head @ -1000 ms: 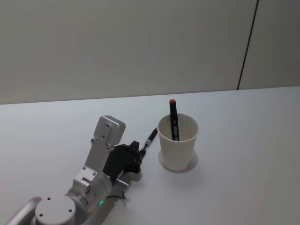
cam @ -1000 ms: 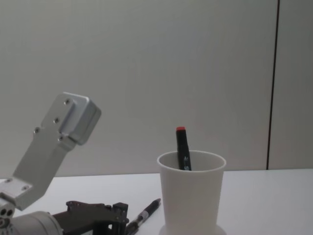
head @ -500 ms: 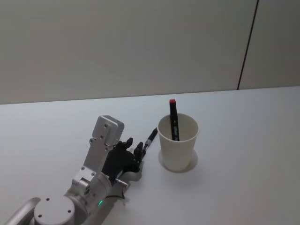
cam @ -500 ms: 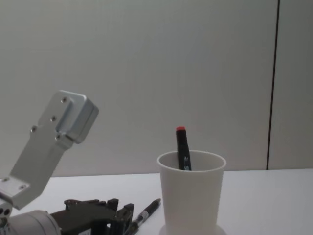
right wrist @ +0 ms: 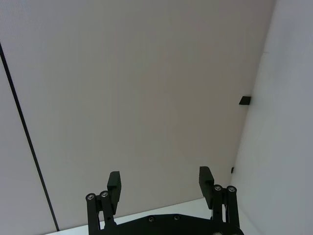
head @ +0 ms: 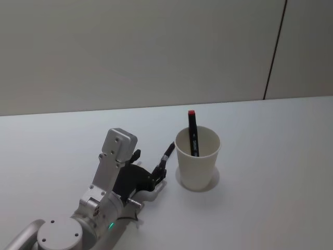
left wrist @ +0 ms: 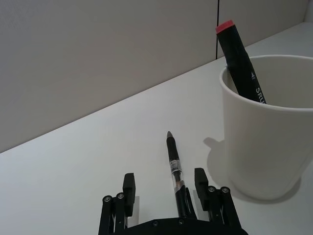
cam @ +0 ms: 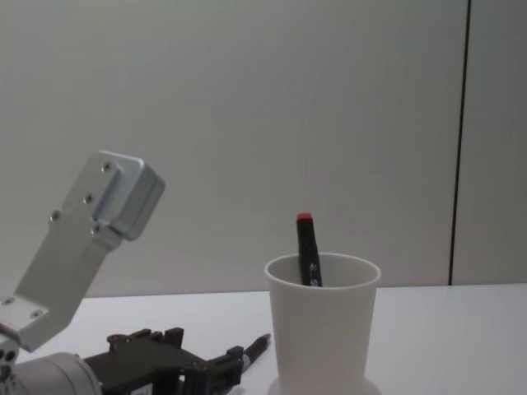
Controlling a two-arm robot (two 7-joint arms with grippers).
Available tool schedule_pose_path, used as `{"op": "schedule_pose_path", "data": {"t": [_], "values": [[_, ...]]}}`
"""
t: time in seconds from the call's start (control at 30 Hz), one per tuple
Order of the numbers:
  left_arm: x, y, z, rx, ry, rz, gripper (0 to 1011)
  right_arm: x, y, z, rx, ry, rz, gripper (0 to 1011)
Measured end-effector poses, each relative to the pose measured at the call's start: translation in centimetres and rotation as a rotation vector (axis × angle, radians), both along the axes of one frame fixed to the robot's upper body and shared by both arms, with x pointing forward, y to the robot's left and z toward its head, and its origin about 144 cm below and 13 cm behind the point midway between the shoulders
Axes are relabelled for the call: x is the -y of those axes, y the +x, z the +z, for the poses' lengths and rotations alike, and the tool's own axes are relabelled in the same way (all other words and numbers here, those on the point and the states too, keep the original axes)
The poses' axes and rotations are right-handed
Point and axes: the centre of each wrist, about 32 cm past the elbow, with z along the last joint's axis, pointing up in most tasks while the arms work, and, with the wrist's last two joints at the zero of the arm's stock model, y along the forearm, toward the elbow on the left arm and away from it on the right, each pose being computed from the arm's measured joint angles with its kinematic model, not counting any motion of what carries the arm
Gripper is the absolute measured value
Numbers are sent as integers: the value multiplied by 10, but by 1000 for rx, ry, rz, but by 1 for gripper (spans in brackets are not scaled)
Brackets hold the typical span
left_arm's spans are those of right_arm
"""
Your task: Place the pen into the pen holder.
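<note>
A slim black pen lies on the white table, its tip pointing away from my left gripper. The gripper is open, and the pen's rear end sits between the spread fingers without being clamped. In the head view the pen lies just left of the pen holder, a white paper cup, with the left gripper low over the table at the pen's near end. A black marker with a red cap leans inside the cup. My right gripper is open and faces a wall, far from the table.
The white table stretches wide to the right of the cup and in front of it. A grey wall with a dark vertical seam stands behind. The left arm's silver wrist block rises at the chest view's left.
The left gripper's fingers have spread apart from around the pen's rear end. The pen stays on the table beside the cup. Cup and marker have not moved.
</note>
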Motion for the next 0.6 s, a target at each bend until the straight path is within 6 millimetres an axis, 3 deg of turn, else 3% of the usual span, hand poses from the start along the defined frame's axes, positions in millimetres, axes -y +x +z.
{"op": "schedule_pose_path", "data": {"t": [0.3,0.6], "values": [[0,0,-1,-14,-1,-3,974,0,0,0,0,0,0,1001],[0,-1,-3,-33,-4,-6,1001,0,0,0,0,0,0,1002]]}}
